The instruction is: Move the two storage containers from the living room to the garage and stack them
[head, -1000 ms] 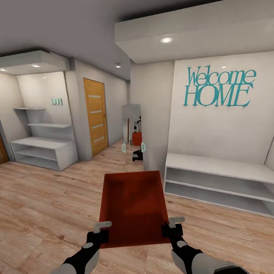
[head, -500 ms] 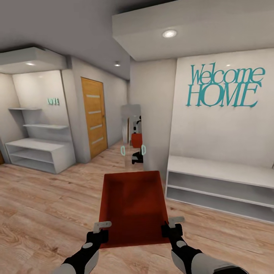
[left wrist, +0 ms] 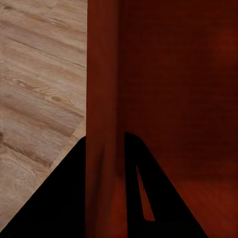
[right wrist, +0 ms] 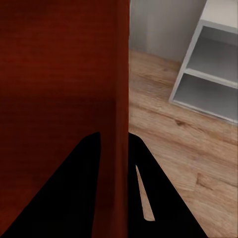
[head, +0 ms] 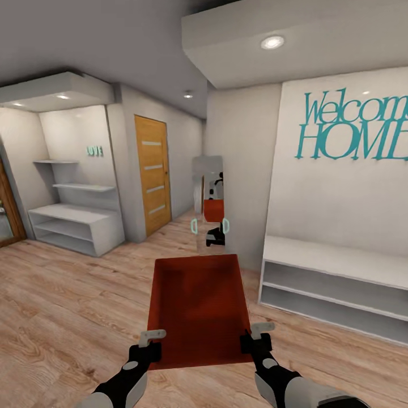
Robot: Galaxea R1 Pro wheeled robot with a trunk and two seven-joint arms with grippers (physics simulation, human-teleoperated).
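Item: one red bin (head: 198,309), long axis pointing ahead. Left tool (head: 152,347) and right tool (head: 254,340) each clenched on a near corner wall. Striped wood door (head: 153,173) ahead-left.

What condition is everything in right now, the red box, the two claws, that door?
Storage container: held up off the wood floor, open top, empty.
Left gripper: shut on the container's left wall.
Right gripper: shut on its right wall.
Orange-wood door: closed.
White shelf unit: empty.
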